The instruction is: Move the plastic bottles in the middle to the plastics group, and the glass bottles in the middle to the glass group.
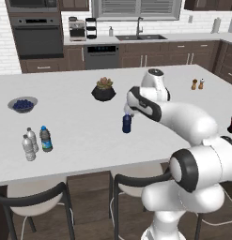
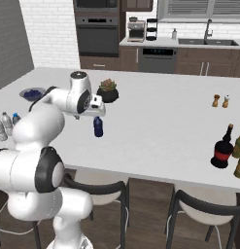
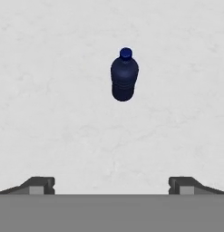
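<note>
Gripper, jaws apart and empty, poised above the counter, to one side of the upright dark blue plastic bottle left mid-bench; blue-labelled bottle already beside the white-capped pair, red-banded glass bottle by the glass group.

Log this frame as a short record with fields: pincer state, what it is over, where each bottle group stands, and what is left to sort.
pincer: open, holding nothing, above the counter
near pincer: dark blue bottle, upright, mid-counter
plastics group: two clear white-capped bottles at the left end
blue-label bottle: already standing beside that pair
glass side: dark bottle with red band at the right end, next to greenish bottles
other items: potted plant, bowl of blueberries, salt and pepper shakers
left to sort: the dark blue bottle
</note>
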### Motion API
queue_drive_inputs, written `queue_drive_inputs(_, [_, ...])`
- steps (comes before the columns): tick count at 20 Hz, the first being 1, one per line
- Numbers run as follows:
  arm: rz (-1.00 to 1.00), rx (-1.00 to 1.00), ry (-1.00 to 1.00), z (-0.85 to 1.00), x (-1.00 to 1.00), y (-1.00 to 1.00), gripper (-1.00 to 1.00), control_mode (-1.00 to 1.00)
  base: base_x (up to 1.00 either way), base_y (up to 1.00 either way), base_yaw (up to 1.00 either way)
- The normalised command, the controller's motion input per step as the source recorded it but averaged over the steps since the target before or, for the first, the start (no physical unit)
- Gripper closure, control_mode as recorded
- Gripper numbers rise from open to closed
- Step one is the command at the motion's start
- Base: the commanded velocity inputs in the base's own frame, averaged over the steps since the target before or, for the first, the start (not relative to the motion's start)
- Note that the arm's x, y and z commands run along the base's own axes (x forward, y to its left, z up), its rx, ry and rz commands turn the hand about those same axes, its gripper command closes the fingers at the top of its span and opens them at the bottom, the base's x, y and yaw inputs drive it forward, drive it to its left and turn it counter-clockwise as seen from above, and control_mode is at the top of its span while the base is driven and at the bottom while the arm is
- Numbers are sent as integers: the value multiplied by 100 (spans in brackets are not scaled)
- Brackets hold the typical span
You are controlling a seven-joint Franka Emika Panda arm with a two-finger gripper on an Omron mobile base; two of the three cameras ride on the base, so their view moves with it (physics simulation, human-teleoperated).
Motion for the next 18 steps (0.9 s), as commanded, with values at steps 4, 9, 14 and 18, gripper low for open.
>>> queue_drive_inputs(4, [-11, -14, 0, -6, 53, 0, -100, -100, 0, 0, 0])
queue_drive_inputs(9, [-8, -9, 0, 0, 66, 0, -100, -100, 0, 0, 0])
queue_drive_inputs(14, [-1, 0, 0, 0, 53, 0, -100, -100, 0, 0, 0])
queue_drive_inputs(18, [0, 0, 0, -15, 30, 0, -100, -100, 0, 0, 0])
